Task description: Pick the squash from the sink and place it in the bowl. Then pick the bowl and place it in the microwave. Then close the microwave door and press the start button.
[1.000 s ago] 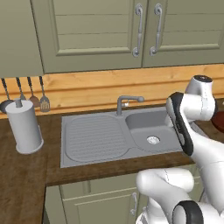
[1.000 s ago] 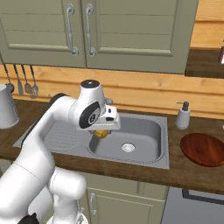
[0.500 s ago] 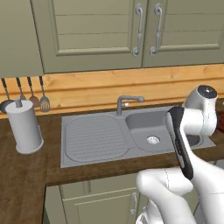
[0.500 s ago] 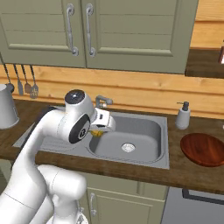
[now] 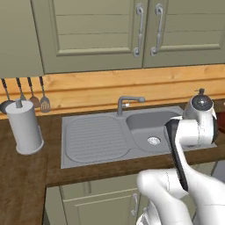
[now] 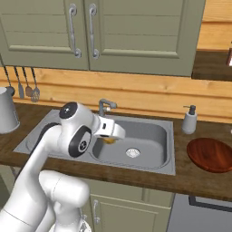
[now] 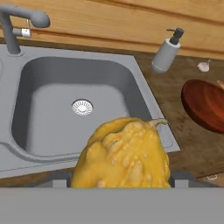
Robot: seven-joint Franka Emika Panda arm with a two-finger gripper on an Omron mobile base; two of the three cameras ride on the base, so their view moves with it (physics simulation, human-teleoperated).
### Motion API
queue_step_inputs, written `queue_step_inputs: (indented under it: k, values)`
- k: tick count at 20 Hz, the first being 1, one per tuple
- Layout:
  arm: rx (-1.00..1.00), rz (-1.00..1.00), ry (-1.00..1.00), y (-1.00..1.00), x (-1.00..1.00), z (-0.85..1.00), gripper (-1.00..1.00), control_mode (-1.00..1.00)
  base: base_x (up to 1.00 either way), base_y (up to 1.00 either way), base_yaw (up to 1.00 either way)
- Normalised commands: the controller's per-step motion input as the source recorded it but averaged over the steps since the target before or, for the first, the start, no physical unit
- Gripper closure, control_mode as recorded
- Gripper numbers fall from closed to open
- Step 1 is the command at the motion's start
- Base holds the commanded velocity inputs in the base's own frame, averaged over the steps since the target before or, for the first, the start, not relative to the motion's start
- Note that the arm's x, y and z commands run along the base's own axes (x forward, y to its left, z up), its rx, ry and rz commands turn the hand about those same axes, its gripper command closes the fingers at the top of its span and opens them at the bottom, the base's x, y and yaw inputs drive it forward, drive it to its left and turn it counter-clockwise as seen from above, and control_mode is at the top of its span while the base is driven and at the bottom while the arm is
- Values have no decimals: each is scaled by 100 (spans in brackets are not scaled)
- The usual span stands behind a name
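Gripper (image 6: 110, 138) holds the squash (image 7: 122, 155) between widely spread jaws, lifted above the left part of the sink (image 7: 65, 109) basin. Bowl (image 6: 210, 154) sits on the counter right of the sink.

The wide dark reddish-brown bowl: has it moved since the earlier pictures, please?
No; the bowl keeps its place right of the grey steel sink.

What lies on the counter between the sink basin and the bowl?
In the right base view, bare wooden counter separates the sink from the bowl; the soap dispenser stands further back by the wall. The hand view shows the same bare stretch.
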Motion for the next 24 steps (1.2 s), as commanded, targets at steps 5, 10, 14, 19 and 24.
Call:
queue_step_inputs:
  k: [5,10,14,19,24]
  values:
    - [-10,-13,7,-75,2,25,100,-100,0,0,0]
    - [-2,-6,15,-94,9,2,100,-100,0,0,0]
    - [4,-3,11,-100,16,0,100,-100,0,0,0]
    - [12,0,5,-98,20,0,100,-100,0,0,0]
    - [20,0,3,-89,19,0,100,-100,0,0,0]
